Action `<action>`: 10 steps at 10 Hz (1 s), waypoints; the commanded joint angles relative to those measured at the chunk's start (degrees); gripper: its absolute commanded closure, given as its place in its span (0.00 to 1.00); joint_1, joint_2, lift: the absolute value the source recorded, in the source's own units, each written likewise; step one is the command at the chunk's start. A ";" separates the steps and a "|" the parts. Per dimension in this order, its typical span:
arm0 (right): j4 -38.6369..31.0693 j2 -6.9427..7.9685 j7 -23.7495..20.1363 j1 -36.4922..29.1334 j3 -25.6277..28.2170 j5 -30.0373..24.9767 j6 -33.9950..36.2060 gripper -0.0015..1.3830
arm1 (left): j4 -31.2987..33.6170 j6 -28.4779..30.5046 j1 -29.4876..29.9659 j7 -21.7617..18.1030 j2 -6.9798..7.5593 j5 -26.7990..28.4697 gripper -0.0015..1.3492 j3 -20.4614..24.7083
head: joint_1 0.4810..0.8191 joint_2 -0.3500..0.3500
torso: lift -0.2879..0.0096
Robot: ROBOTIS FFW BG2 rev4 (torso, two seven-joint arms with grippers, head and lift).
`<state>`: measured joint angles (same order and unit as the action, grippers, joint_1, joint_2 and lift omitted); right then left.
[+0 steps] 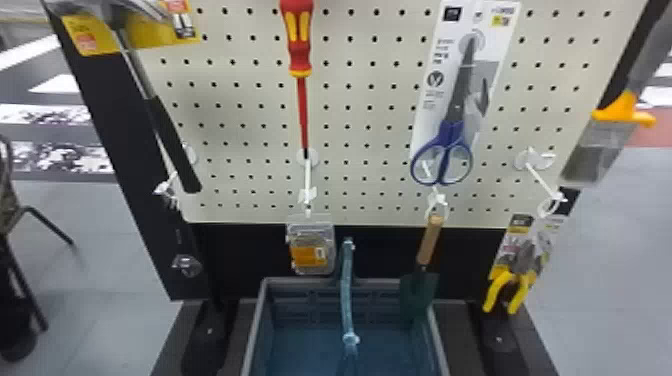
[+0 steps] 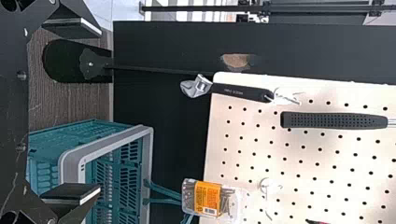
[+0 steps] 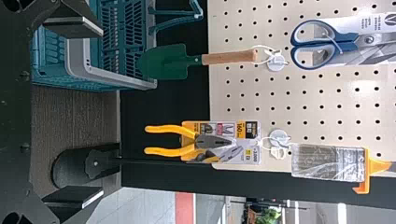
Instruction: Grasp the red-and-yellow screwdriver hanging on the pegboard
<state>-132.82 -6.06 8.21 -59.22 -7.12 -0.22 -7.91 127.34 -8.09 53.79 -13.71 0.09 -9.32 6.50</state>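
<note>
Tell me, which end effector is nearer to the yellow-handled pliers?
Right. The right end effector faces the pliers, hanging toward the right of the pegboard; the left end effector is farther off, facing the wrench at the left.

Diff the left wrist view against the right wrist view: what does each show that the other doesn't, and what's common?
Left wrist view: adjustable wrench, black hammer handle, clear box with orange label, the tip end of the red-and-yellow screwdriver, left claw, open.

Right wrist view: green trowel, blue-handled scissors, yellow-handled pliers, packaged brush, right claw, open.

Both: pegboard, teal basket with grey rim, black frame.
</note>
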 commanded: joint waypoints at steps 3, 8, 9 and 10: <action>0.00 0.00 -0.03 0.00 0.00 0.05 0.00 0.08 | 0.00 0.01 0.01 0.00 -0.24 0.00 0.10 0.00 | 0.20 0.50 | 0.63; 0.14 0.00 -0.03 0.00 0.00 0.05 0.00 0.08 | 2.95 1.85 -0.23 0.00 -0.24 1.14 0.10 0.00 | 0.20 0.50 | 0.63; 0.14 0.00 -0.03 0.00 0.00 0.05 0.00 0.08 | 6.19 3.87 -0.48 0.70 -0.24 1.23 0.10 -0.09 | 0.20 0.50 | 0.63; 0.28 0.00 -0.03 0.00 0.00 0.05 0.00 0.08 | 8.72 5.02 -1.10 1.23 -0.24 1.49 0.10 -0.09 | 0.20 0.50 | 0.63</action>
<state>-132.59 -6.06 8.19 -59.22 -7.12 -0.17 -7.91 134.42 -3.93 53.07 -12.55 0.09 -7.95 6.43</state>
